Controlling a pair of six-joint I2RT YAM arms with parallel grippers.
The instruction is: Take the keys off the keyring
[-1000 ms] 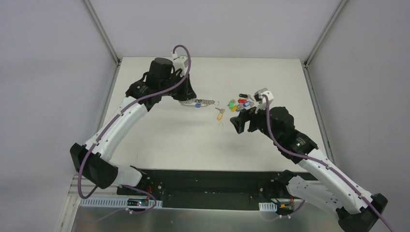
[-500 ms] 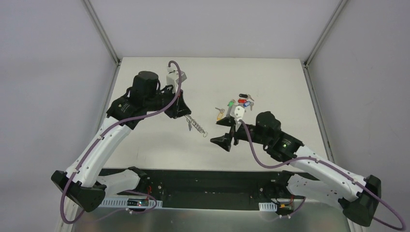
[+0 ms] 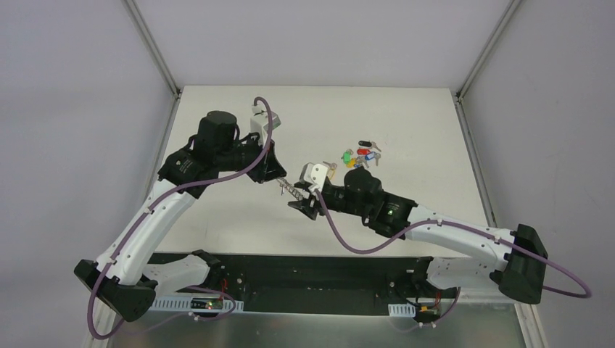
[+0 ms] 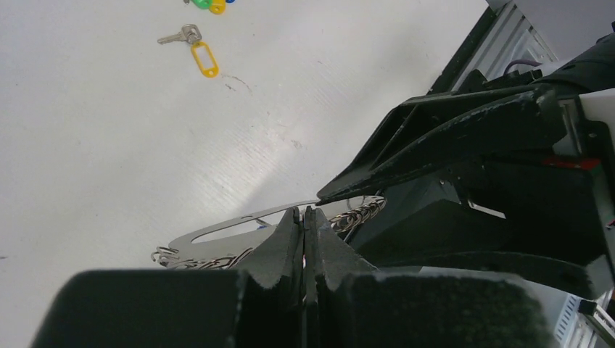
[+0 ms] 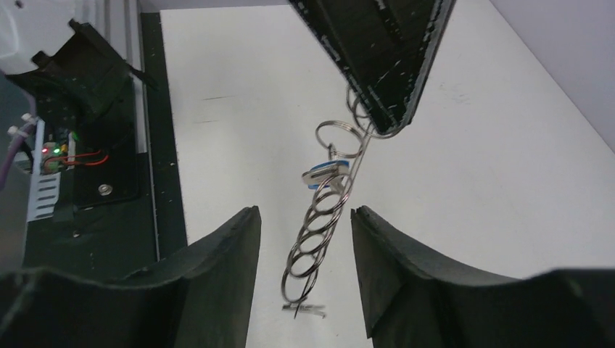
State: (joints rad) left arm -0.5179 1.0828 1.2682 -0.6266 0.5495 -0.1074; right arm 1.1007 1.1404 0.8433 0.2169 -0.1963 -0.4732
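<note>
Left gripper (image 4: 303, 217) pinches the dangling keyring (image 5: 328, 217); the open right gripper (image 5: 304, 239) straddles it and must next close on the keyring.

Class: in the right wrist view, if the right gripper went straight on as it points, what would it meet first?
Probably the silvery rings on the grey oval keyring, hanging between the open jaws of the right gripper; beyond them, the left gripper.
</note>
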